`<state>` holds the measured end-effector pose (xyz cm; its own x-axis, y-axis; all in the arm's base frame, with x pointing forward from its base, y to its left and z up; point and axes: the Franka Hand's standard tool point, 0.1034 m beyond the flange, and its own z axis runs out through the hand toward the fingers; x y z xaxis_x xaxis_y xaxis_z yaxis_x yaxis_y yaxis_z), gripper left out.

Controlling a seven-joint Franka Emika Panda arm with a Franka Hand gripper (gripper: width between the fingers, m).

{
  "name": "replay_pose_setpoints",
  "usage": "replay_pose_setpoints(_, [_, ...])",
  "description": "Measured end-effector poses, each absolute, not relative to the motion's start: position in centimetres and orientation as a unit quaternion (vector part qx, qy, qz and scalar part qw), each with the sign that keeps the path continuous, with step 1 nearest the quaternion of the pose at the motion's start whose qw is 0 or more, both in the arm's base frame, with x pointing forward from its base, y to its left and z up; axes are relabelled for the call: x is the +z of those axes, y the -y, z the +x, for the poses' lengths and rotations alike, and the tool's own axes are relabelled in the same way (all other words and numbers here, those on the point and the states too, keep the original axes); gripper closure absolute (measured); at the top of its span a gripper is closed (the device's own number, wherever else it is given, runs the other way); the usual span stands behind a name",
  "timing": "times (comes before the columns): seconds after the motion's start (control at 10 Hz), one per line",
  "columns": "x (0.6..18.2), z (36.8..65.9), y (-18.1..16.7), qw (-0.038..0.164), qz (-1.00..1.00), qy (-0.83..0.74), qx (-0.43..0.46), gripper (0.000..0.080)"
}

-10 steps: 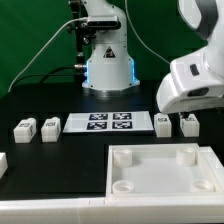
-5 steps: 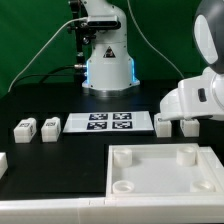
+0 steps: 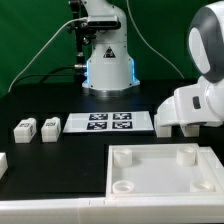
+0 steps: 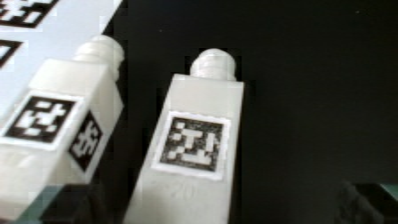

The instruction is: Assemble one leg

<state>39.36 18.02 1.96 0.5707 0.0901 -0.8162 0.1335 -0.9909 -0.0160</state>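
In the wrist view two white legs with black-and-white tags lie side by side on the black table. One leg lies between my blurred dark fingertips, the other leg just beside it. My gripper is open and holds nothing; the jaws stand on either side of the nearer leg, apart from it. In the exterior view the arm's white housing hangs low over these two legs and hides the gripper. Two more legs lie at the exterior view's left.
The marker board lies mid-table, and its corner shows in the wrist view. The large white tray-like piece with corner sockets sits at the front. The robot base stands behind.
The arm has moved down, settling low over the two right-hand legs and covering them.
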Motion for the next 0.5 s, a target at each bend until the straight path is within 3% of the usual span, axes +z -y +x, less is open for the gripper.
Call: replay_pose_setpoints(0.5, [0.87, 38.19, -17.73, 0.023, 0.885, -0.064, -0.46, 0.015])
